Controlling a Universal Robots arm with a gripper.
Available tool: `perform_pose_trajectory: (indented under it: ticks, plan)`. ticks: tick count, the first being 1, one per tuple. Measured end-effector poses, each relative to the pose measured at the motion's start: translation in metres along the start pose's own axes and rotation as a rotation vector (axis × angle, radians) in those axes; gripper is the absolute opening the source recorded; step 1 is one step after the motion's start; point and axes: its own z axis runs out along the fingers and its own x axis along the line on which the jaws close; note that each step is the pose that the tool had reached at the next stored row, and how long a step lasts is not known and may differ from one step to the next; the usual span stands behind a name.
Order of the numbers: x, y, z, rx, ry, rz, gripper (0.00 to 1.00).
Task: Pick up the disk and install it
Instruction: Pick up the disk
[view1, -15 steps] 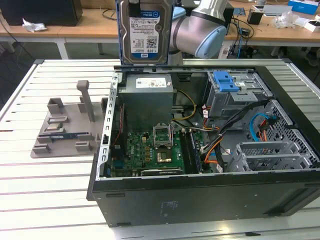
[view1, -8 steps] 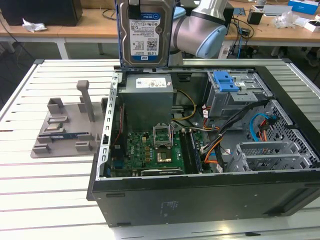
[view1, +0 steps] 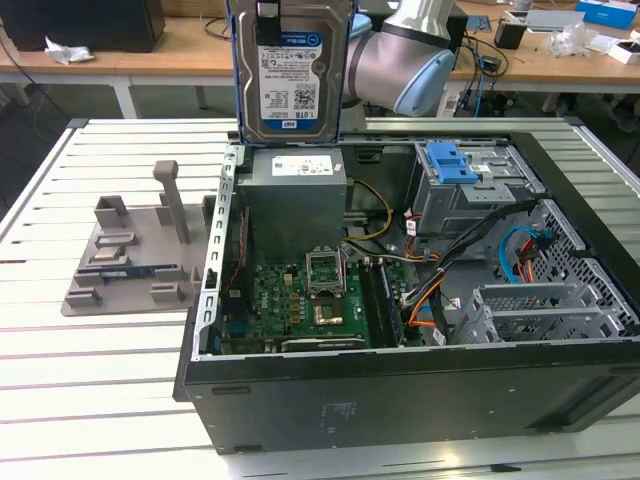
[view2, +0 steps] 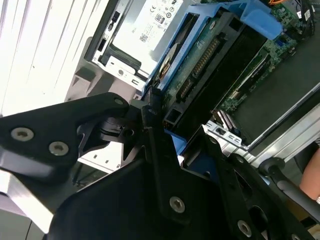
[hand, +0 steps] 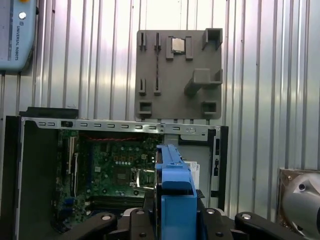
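The disk (view1: 290, 75) hangs upright above the back of the open computer case (view1: 400, 400), its blue-and-white label facing the exterior camera and blue rails along its sides. My gripper (hand: 175, 216) is shut on it, black fingers (hand: 131, 220) pressing either side of the blue rail (hand: 174, 180). In the second wrist view the disk (view2: 210, 55) shows its circuit-board side, clamped in the gripper (view2: 165, 135). It sits directly above the grey power-supply box (view1: 295, 195). The arm (view1: 400, 60) reaches in from behind.
The grey drive cage with a blue tab (view1: 450, 165) stands at the case's back right, the green motherboard (view1: 310, 295) on its floor. A grey parts fixture (view1: 130, 250) lies on the slatted table at the exterior view's left. A person's hand (view2: 312, 175) is nearby.
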Motion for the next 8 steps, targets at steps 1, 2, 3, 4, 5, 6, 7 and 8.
perform_pose_trajectory:
  ticks: [1, 2, 3, 4, 5, 6, 7, 8]
  plan:
    - [0.0016, 0.0001, 0.0000, 0.0000, 0.0000, 0.000, 0.37]
    - [0.0038, 0.0001, 0.0001, 0.0000, 0.0000, 0.000, 0.37]
    - [0.0074, 0.0003, 0.0002, 0.0000, -0.0001, 0.000, 0.37]
    - [0.0103, 0.0004, 0.0003, 0.0000, 0.0000, 0.000, 0.37]
    - [0.0132, 0.0005, 0.0004, 0.0000, 0.0000, 0.000, 0.37]
    - [0.0176, 0.0007, 0.0005, 0.0000, 0.0000, 0.000, 0.37]
    - [0.0239, 0.0009, 0.0007, 0.0000, 0.0000, 0.000, 0.37]
    - [0.0277, 0.0011, 0.0008, 0.0000, 0.0000, 0.000, 0.37]
